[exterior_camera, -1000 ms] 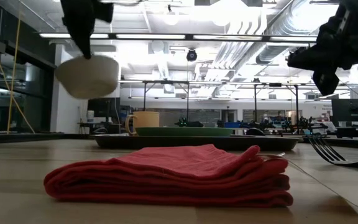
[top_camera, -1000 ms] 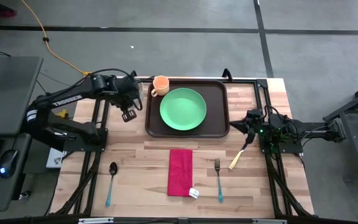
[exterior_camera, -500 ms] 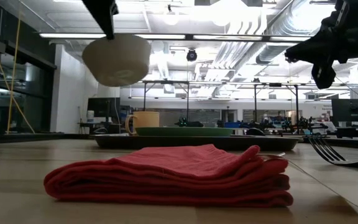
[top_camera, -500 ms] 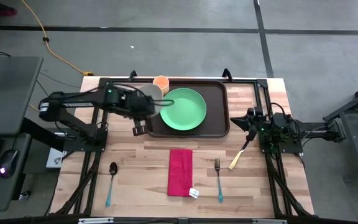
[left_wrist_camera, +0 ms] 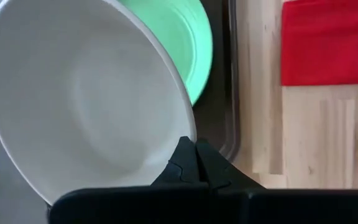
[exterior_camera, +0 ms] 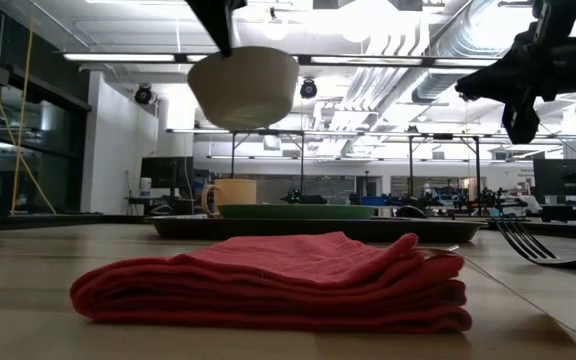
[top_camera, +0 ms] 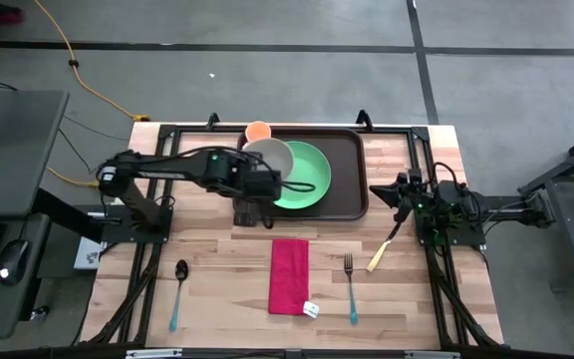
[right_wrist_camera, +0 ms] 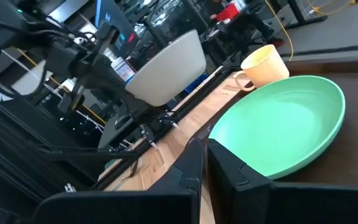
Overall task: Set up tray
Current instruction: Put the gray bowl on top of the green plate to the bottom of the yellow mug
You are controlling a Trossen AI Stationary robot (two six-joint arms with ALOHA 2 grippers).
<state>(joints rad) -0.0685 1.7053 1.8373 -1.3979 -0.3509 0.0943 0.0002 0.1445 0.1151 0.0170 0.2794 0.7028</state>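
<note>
A: Tray (top_camera: 352,170)? Where?
B: Upper centre of high view, dark brown, flat on wood table (top_camera: 217,279). Holds green plate (top_camera: 307,175). Orange mug (top_camera: 258,131) at its upper-left corner, whether on rim or just off, can't say.

A: L gripper (top_camera: 257,189)?
B: Left of centre in high view, at tray's left edge. Clenched on rim of white bowl (top_camera: 269,160). Bowl up in the air, overlapping plate's left side from above. In low view, upper centre, bowl (exterior_camera: 244,87) hangs well above tray (exterior_camera: 318,228), tilted a bit.

A: R gripper (top_camera: 399,189)?
B: Centre-right of high view, just off tray's right edge, fingers pressed together, nothing between them. Parked.

A: Rest of table?
B: Red napkin (top_camera: 289,276) lower centre, folded. Fork (top_camera: 350,287) just right of it, spoon (top_camera: 177,292) lower left w/ teal handle. Knife (top_camera: 385,249) w/ pale handle, angled, below R gripper. Small white tag (top_camera: 311,310) at napkin's lower-right corner.
</note>
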